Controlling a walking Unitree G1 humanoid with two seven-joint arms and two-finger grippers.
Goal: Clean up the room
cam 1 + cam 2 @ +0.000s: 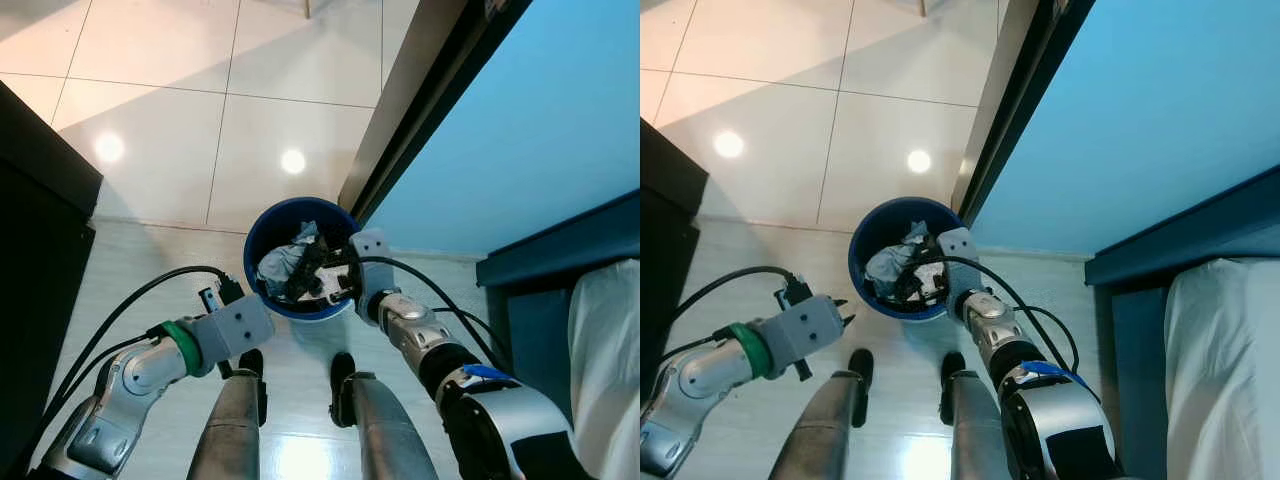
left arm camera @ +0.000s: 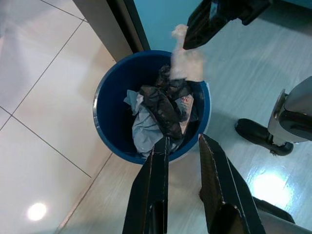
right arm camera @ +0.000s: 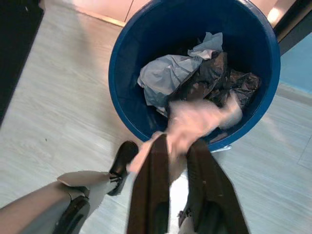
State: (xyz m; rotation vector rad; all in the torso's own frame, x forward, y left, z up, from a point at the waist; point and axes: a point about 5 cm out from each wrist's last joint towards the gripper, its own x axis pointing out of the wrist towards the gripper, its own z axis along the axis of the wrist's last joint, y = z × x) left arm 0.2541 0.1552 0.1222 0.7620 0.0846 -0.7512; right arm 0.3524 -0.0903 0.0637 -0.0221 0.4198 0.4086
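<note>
Pale tiled floor (image 1: 160,150), blue wall. Right tool (image 3: 176,146): clamped on pale crumpled paper (image 3: 195,122), poised over blue bin (image 3: 122,63) (already holding rubbish). Step: disposal. Next: part fingers. Left tool (image 2: 181,146): apart, empty, beside bin.

pale wad (image 3: 195,124) above the blue bin (image 3: 127,114) is motion-blurred, can't tell what it is; right gripper (image 3: 176,146) w/ fingers cut off by frame edge, bin bottom hidden under trash
</note>
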